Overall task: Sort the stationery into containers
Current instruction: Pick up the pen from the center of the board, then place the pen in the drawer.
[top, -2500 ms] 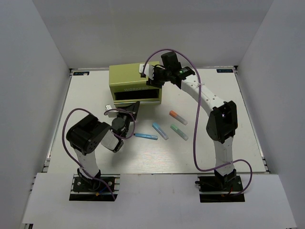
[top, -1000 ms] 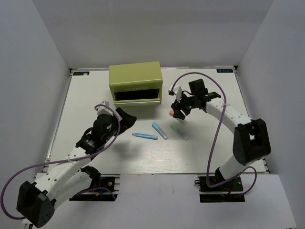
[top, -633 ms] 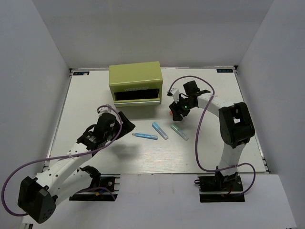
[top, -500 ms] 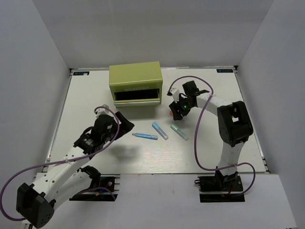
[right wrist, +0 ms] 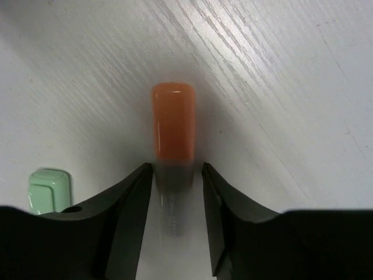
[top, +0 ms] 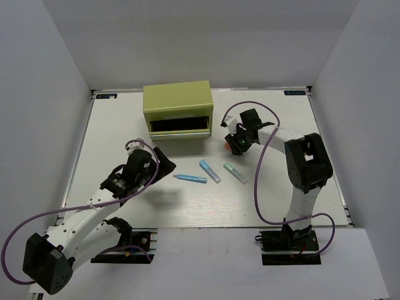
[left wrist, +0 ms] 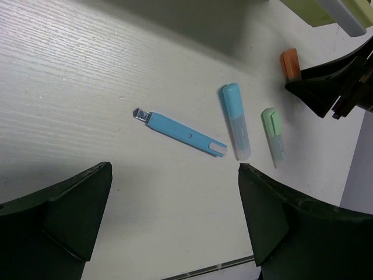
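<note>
While chest [top: 177,103] drawer [top: 180,125] open, pens [top: 209,171] lie outside.

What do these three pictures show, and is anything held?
Two robot arms are bolted to a table, each ending in a two-finger gripper. One picture looks down from above; two come from wrist cameras. On the table lie a chest, one drawer open, an orange pen, a light blue pen, a green pen and a blue utility knife. The left gripper is open and empty near the blue utility knife. The right gripper straddles the orange pen; whether it grips is unclear.
</note>
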`<action>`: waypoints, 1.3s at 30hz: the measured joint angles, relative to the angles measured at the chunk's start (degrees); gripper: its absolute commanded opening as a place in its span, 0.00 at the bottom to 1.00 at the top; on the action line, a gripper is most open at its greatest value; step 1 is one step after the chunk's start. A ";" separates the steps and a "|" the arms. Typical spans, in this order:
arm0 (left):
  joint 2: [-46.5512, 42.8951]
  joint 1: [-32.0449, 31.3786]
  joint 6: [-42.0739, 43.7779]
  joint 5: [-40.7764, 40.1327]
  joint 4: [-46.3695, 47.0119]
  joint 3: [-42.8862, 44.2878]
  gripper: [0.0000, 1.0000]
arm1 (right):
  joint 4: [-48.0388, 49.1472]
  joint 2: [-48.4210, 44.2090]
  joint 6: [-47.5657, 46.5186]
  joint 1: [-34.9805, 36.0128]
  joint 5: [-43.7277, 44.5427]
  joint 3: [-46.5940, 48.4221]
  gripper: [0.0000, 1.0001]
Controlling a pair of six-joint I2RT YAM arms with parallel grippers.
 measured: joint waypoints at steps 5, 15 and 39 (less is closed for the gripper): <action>0.07 0.00 0.17 0.00 0.22 0.00 1.00 | 1.73 -1.66 -0.96 0.09 0.83 -2.54 0.21; 0.28 0.00 0.68 0.07 1.66 -0.72 1.00 | -4.22 -20.02 -12.13 -0.79 -6.08 -5.88 0.13; 4.13 0.00 3.43 2.84 4.79 -0.92 1.00 | -8.90 1.97 -29.97 13.22 -24.13 34.36 0.37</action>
